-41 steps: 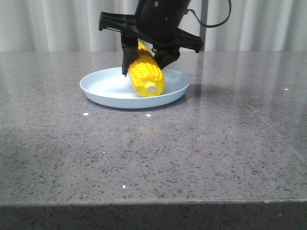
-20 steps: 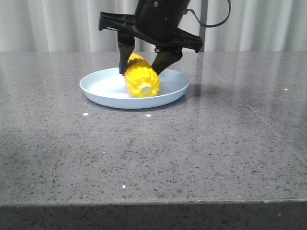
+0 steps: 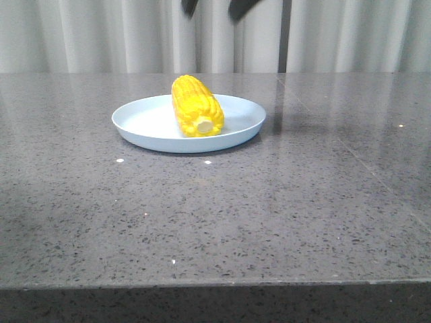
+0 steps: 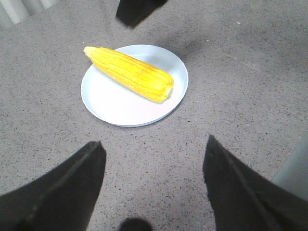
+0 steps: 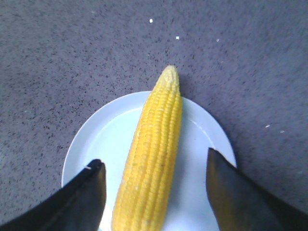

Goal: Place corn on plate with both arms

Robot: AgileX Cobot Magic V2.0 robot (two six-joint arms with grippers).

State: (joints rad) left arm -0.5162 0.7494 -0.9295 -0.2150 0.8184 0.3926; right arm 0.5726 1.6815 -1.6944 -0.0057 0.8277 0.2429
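The table (image 3: pixel 222 222) lies bare on the near side and to both sides of the plate (image 3: pixel 145 124), so a hand could come in low from any of those. The only thing standing on it is the corn (image 3: pixel 195 108), lying across the plate's middle and rising well above its low rim. Directly over the corn the right hand (image 5: pixel 151 192) hangs with its fingers spread wide (only its dark tips show in the front view). The left hand (image 4: pixel 151 183) is also spread, above bare table near the plate.
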